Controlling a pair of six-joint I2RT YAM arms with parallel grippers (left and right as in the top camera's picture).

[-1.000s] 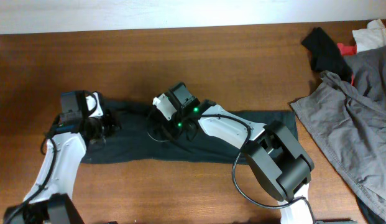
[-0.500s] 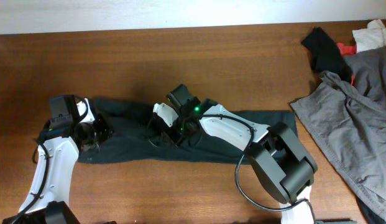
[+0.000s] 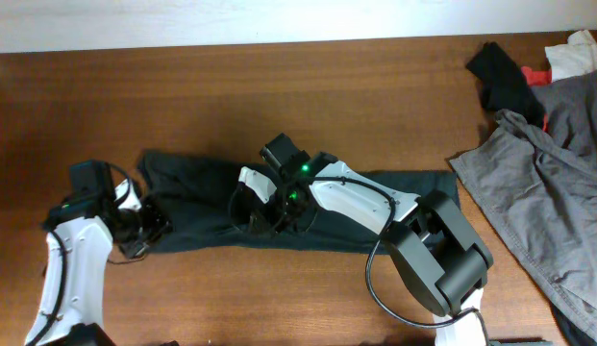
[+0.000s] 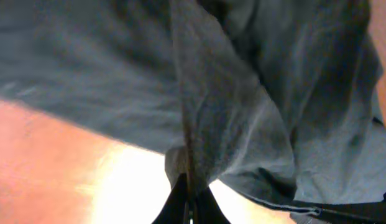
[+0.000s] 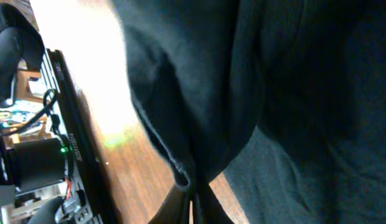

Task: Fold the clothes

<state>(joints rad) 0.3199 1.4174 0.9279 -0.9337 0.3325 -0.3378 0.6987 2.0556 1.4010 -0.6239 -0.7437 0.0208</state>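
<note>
Left pincer (image 4: pixel 189 200): clenched on a thin fold of the clothes (image 4: pixel 273 81). The tips meet with cloth nipped between them, and a ridge of fabric rises from the grip. Right pincer (image 5: pixel 191 194): likewise clenched, holding a hemmed edge of the same clothes, which bunch into a deep pleat above my tips. From overhead, my left pincer sits at the left end of the clothes and my right pincer about the middle.

Position of the clothes: they lie as a long dark band, left to right, across the middle of the surface (image 3: pixel 279 96). The left half is wrinkled and the right half flatter. The right end lies near the grey garment (image 3: pixel 548 211) and seems to touch its edge.

Handling, in my judgement: soft, limp and light, with no stiffness. The cloth creases wherever it is lifted and will sag between two holds. It is not fragile. The matte weave looks unlikely to slide, though a pinch this thin could pull loose. The best holds are hems and corners, with all layers taken together. Two holds well apart along one edge should let the fold land straight.

Farther off, at the far right corner, lie a black cloth (image 3: pixel 505 77) and a red scrap (image 3: pixel 536 74). Both are well apart from my pincers.
</note>
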